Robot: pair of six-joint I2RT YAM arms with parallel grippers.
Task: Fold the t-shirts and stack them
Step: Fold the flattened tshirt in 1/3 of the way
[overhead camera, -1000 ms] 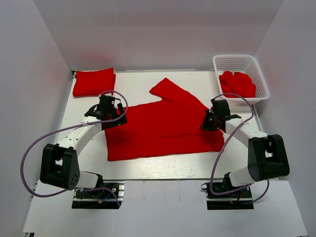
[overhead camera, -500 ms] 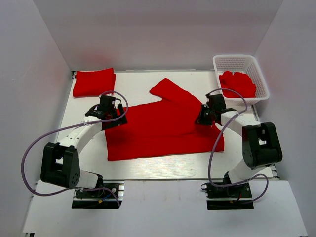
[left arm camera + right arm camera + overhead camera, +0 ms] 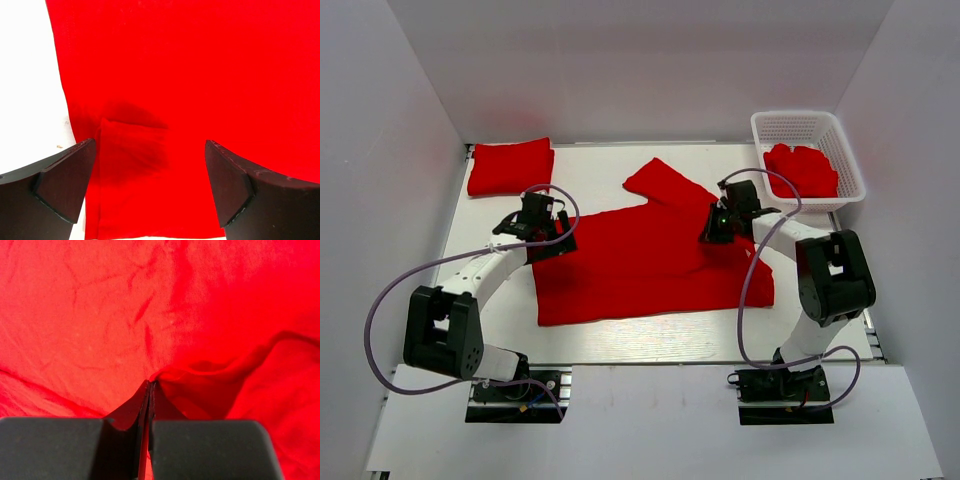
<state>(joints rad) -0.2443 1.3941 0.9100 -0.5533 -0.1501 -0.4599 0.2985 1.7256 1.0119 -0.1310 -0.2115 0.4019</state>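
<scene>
- Top external view: a plain bright red, short-sleeved spread t-shirt (image 3: 640, 265) of thin cloth lies flat across the middle of the white table (image 3: 620, 340). One sleeve points toward the far side.
- A second bright red folded t-shirt (image 3: 510, 167) lies as a neat rectangle at the far left corner of the table, well apart from the spread t-shirt.
- A white plastic lattice basket (image 3: 795, 120) stands at the far right corner. Bright red crumpled t-shirts (image 3: 802, 168) are heaped inside it.
- The left gripper (image 3: 545, 243) hangs over the far left corner of the spread t-shirt's body.
- In the left wrist view its dark fingers (image 3: 65, 182) stand wide apart and hold nothing. Below them are the shirt's left edge and a small folded-over patch of cloth, with bare table just beside.
- The right gripper (image 3: 712, 230) is down on the right part of the spread t-shirt, near the base of the far sleeve.
- In the right wrist view its jaws are pressed together on a pinched ridge of the red cloth. Creases run up to the fingertips (image 3: 127, 410) from both sides.
</scene>
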